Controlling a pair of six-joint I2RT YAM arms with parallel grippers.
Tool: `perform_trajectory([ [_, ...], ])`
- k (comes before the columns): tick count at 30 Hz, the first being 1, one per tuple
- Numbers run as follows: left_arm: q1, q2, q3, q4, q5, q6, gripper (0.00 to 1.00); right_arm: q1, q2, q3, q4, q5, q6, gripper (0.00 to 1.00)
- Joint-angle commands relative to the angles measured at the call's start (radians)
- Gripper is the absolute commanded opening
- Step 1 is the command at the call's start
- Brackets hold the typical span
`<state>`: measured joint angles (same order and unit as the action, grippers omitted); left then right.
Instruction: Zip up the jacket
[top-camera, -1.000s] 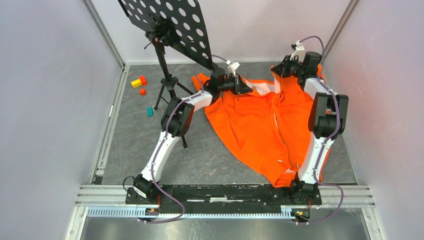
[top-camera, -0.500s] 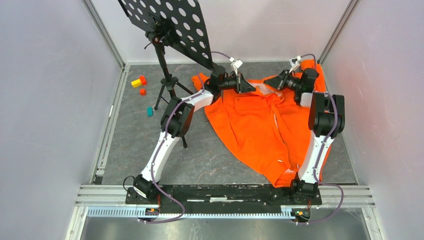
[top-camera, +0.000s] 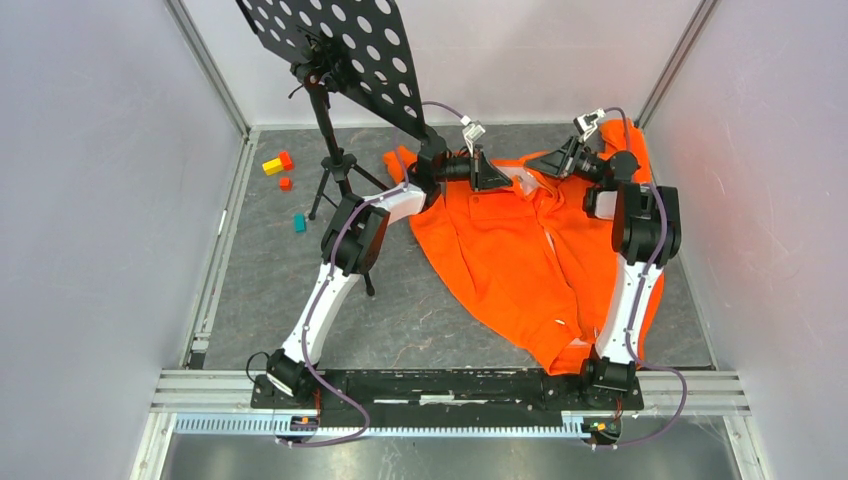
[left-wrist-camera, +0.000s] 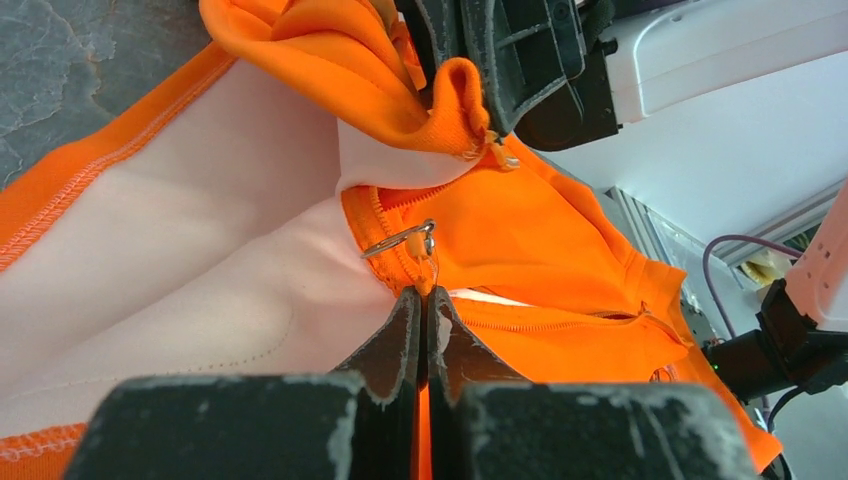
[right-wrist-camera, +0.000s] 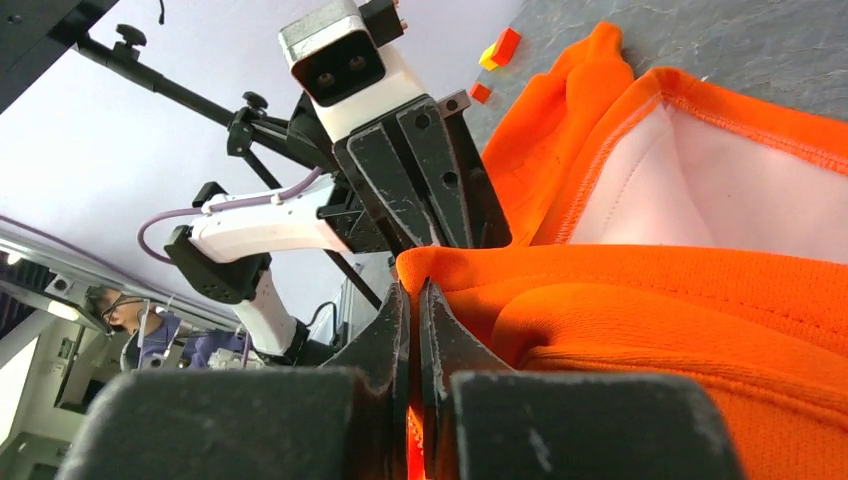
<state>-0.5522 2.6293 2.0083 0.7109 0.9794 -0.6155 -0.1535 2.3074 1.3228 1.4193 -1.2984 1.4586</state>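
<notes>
Left fingers (left-wrist-camera: 398, 335) and right fingers (right-wrist-camera: 388, 340) are pinching the bright orange fabric jacket (top-camera: 500, 250) at its collar; the front is apparently lying unzipped.

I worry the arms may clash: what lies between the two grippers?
Only the jacket: its collar, pale lining showing, runs from the left gripper to the right gripper, both shut on it. The top view shows it.

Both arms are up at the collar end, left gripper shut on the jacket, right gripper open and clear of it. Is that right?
Not quite. The right gripper is not open: the right wrist view shows it shut on a fold of the jacket. The rest holds: both are at the collar end, and the left gripper is shut on the jacket.
</notes>
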Motion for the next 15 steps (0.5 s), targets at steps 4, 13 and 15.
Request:
perform_trajectory([
  [4, -0.005, -0.112, -0.046, -0.05, -0.148, 0.148, 0.02, 0.002, -0.265, -0.08, -0.865, 0.261, -1.057, 0.0],
  [13, -0.002, -0.077, -0.05, 0.188, -0.044, -0.002, 0.02, -0.065, -0.332, -0.17, -0.926, 0.332, -1.163, 0.0],
  [15, -0.003, -0.087, -0.066, 0.217, -0.029, 0.009, 0.02, -0.061, -0.35, -0.168, -1.002, 0.37, -1.247, 0.0],
])
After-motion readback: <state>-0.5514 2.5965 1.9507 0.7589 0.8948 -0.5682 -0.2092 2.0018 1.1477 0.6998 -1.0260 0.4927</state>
